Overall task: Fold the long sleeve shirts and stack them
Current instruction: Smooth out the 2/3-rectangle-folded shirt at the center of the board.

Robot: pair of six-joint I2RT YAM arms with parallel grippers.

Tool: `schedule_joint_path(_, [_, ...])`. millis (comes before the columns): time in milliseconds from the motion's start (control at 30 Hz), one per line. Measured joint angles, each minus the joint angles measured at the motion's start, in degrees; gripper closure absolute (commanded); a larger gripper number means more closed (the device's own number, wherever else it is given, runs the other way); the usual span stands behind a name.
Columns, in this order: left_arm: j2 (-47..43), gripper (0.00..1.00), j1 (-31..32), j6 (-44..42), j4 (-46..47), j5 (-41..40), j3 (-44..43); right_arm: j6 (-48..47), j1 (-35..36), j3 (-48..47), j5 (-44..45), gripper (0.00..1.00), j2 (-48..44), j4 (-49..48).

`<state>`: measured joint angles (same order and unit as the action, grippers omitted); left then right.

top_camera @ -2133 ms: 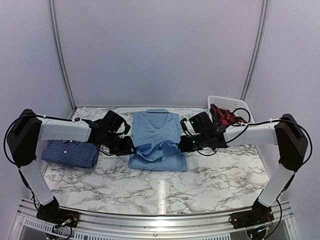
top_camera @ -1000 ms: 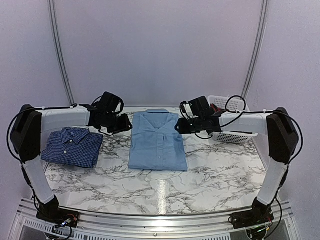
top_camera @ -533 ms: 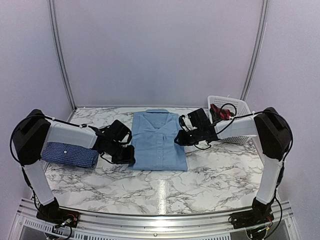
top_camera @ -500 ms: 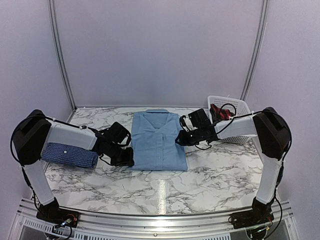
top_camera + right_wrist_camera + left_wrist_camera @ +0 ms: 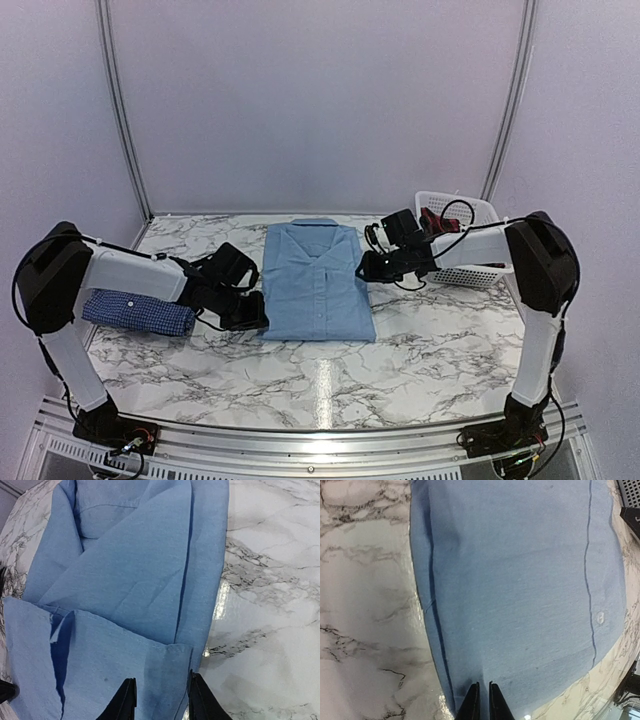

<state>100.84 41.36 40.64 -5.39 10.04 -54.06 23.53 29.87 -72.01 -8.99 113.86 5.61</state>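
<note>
Top external view is showing you both arms coming back down to the light blue shirt (image 5: 315, 285), which is lying flat and front-up in the middle of the table (image 5: 430, 345). A second ago the arms were lifting away above it. Now the left tool (image 5: 250, 312) is sitting low at the shirt's near left corner. The right tool (image 5: 368, 266) is reaching the right edge, farther back.

Left wrist view is showing the left tool's fingers (image 5: 472, 702) pressing almost together right at the hem. You cannot tell if any cloth is caught between them. Right wrist view is showing the right tool holding its fingers (image 5: 127, 700) apart, with the folded shirt edge sitting between them and not pinched yet.

The dark blue check shirt (image 5: 135, 312) is lying folded at the left, partly under the left arm. The next fold is likely starting, so you are needing both tools gripping cloth before lifting. Stacking is not done yet.
</note>
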Motion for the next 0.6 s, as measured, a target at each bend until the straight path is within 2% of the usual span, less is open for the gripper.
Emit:
schedule_joint_path(300, [0.6,0.95,-1.6,-2.3,-1.3,-4.5,-11.2,0.4,3.9,0.2,0.4,0.68,-5.6,-0.7])
schedule_joint_path(600, [13.6,0.97,-7.5,-5.3,-0.7,-5.7,-20.7,2.9,5.3,5.7,-1.3,0.69,-4.2,-3.2])
